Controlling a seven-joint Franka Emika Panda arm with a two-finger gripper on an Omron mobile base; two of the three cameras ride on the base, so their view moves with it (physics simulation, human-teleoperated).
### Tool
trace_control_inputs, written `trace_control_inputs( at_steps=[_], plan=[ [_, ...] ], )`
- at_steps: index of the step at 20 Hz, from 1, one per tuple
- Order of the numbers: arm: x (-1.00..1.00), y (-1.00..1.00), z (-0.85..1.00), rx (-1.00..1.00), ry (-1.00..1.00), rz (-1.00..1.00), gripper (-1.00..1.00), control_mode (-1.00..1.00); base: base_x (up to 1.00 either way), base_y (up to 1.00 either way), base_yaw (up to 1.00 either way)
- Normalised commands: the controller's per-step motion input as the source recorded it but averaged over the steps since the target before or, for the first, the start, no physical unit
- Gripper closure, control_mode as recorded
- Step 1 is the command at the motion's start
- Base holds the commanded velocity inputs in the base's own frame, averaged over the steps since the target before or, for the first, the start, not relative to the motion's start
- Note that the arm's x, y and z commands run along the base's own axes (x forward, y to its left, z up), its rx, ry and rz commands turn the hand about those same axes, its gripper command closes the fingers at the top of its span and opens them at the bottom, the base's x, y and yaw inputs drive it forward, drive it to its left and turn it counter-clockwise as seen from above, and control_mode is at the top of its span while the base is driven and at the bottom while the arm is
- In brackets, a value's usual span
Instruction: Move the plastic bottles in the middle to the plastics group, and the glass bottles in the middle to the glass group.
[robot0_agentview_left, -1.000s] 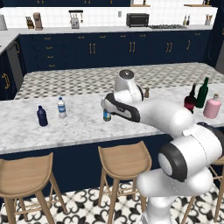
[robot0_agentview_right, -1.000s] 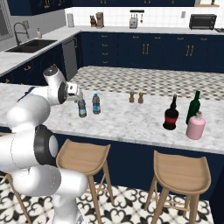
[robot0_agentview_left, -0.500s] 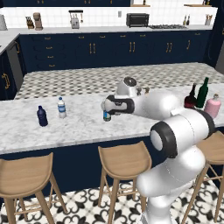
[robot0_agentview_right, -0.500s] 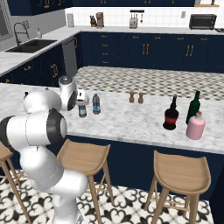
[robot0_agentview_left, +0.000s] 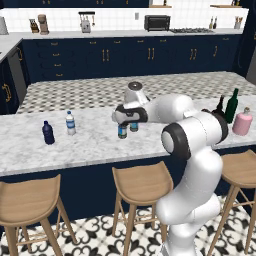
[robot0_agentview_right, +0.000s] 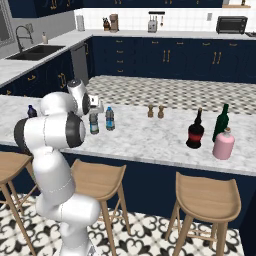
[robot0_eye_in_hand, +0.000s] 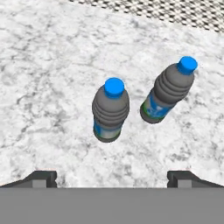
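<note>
1. A white marble counter (robot0_agentview_left: 90, 145) fronts a navy-cabinet kitchen with wooden stools (robot0_agentview_left: 142, 186).
2. The 2 grey plastic bottles (robot0_eye_in_hand: 110, 110) stand upright mid-counter, near each other.
3. The gripper (robot0_eye_in_hand: 112, 177) hovers above them, fingers spread wide, holding nothing.

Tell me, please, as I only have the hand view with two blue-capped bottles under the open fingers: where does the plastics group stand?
Observer: The navy bottle and the blue-capped water bottle stand together on the counter, well to the left of your two bottles.
Operator: And where is the glass bottle to be sorted?
Observer: The dark bottle with the red label stands far to the right, just left of the green bottle and the pink bottle.
Operator: Is anything between?
Observer: Two small shakers, set further back.
</note>
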Motion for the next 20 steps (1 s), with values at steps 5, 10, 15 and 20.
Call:
trace_control_inputs(
  at_steps=[5,10,15,20],
  plan=[
    [0.19,0.07,-0.18,-0.02,0.01,0.00,-1.00,-1.00,0.00,0.00,0.00],
    [0.39,0.00,-0.34,0.00,0.00,0.00,-1.00,-1.00,0.00,0.00,0.00],
    [0.19,0.00,-0.07,0.03,0.00,0.00,-1.00,-1.00,0.00,0.00,0.00],
    [0.07,-0.01,0.00,0.06,0.02,0.00,-1.00,-1.00,0.00,0.00,0.00]
  ],
)
